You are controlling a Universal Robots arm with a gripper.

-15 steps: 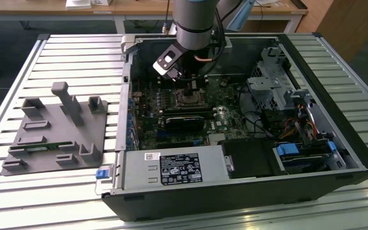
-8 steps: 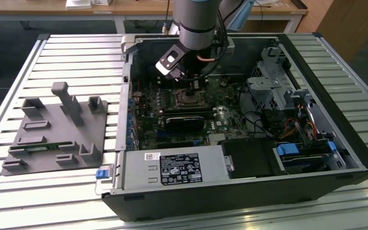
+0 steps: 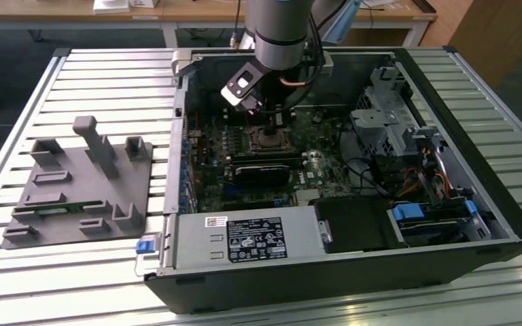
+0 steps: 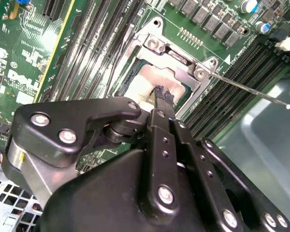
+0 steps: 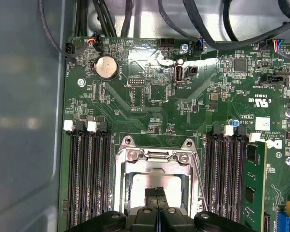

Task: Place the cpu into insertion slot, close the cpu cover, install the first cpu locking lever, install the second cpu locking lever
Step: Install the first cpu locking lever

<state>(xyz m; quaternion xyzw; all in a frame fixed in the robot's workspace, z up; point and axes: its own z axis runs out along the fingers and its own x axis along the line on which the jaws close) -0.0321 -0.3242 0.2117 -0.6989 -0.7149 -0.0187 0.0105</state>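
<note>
**Gripper** [image 5: 156,193] — black, its two fingers pressed together with nothing between them, tips pointing down over the middle of the insertion slot [image 5: 120,164]. In the exterior view the arm reaches down into the open computer case [image 3: 478,204].

**Cpu** [image 5: 142,186] — seated in the insertion slot, its pale metal top visible through the cut-out. The fingertips are at or just above this top; contact cannot be told.

**Cpu cover** [image 5: 154,155] — silvery frame lying flat over the cpu in both wrist views.

**Lever** [image 4: 251,90] — thin metal rod running out from the slot's corner.

**Motherboard** [image 5: 150,106] — green, with long black memory slots [image 5: 87,174] on either side of the insertion slot.

**Grey fixture** [image 3: 71,183] — on the slatted table [image 3: 107,68], to the exterior view's left of the case.
</note>
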